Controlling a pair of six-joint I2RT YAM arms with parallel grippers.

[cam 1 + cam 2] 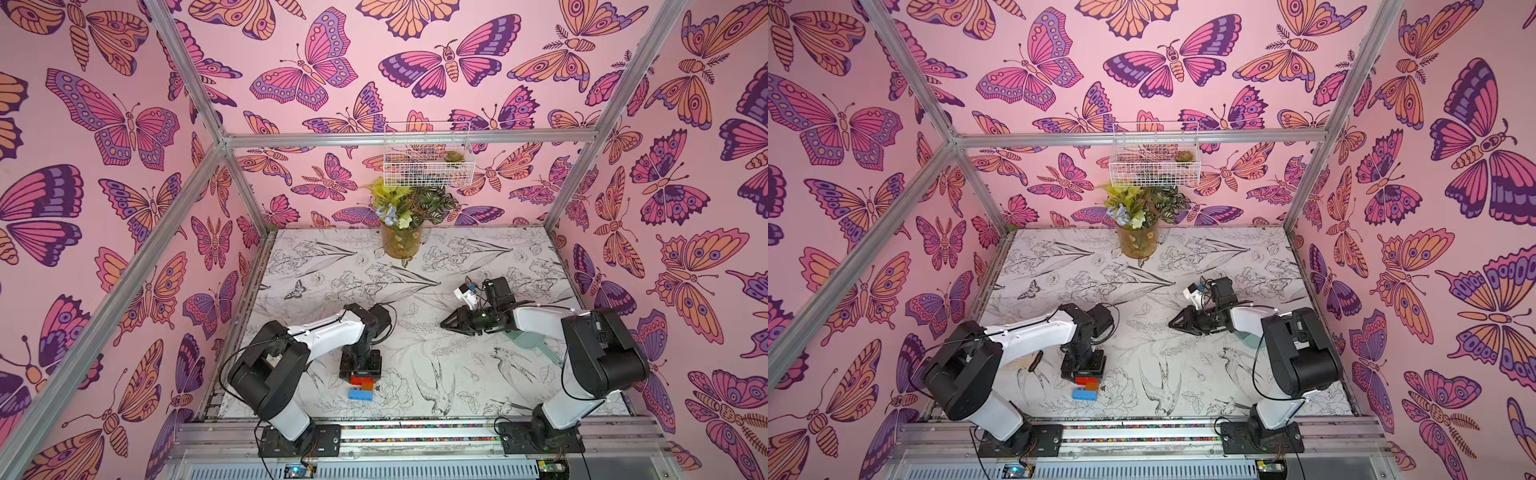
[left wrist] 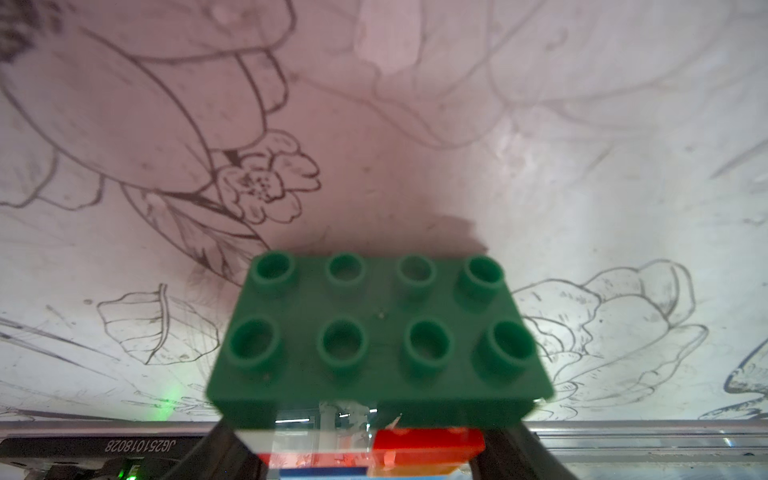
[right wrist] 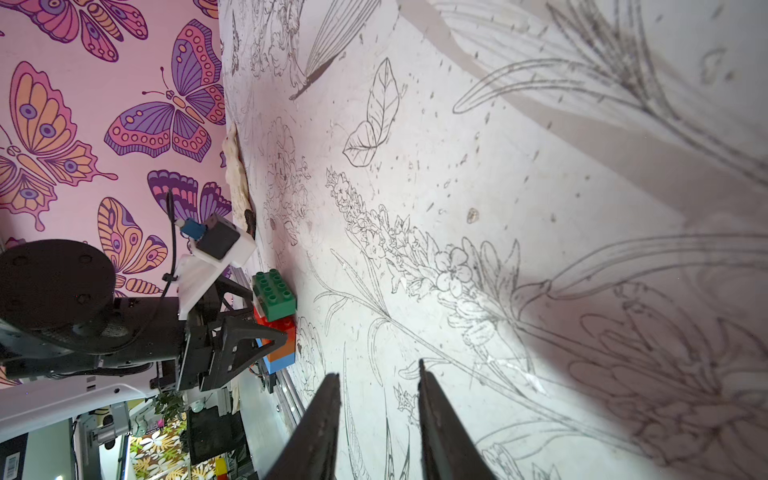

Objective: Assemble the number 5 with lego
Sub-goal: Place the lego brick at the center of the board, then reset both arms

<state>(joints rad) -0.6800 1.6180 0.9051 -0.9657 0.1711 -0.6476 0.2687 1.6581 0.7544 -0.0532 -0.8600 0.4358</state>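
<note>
Right wrist view, late in the build: on the table (image 3: 540, 166), near its front rail (image 1: 415, 432), the 5 (image 1: 1087, 387) lies flat under my left arm (image 1: 320, 328), green end away from the rail. I judge the assembly all but done. The green (image 2: 374, 345) top bar, white (image 3: 259, 305), red (image 1: 360, 379) middle bar, orange (image 1: 367, 387) and blue (image 1: 360, 395) bottom bar sit in order, each touching the next, and no brick lies loose anywhere I can see. Whether green is pressed fully home on white I cannot tell, since the left wrist view shows mostly its studded face. What seems left is a last squeeze if needed, then letting go. The count, large to small: one table; two arms, the right arm (image 1: 536, 322) over mid-table, well apart from the work; one wire basket (image 1: 428, 166) up behind; one vase (image 1: 401, 243) of plants at the table's far edge; two grippers; one 5; five bricks, one of each colour. The left gripper (image 1: 360, 372) points straight down, its fingers (image 2: 515, 457) partway closed against the sides of the 5 about white and red, holding it as best I can see. The right gripper (image 3: 378, 368) is drawn nearly shut on nothing, above bare table.
</note>
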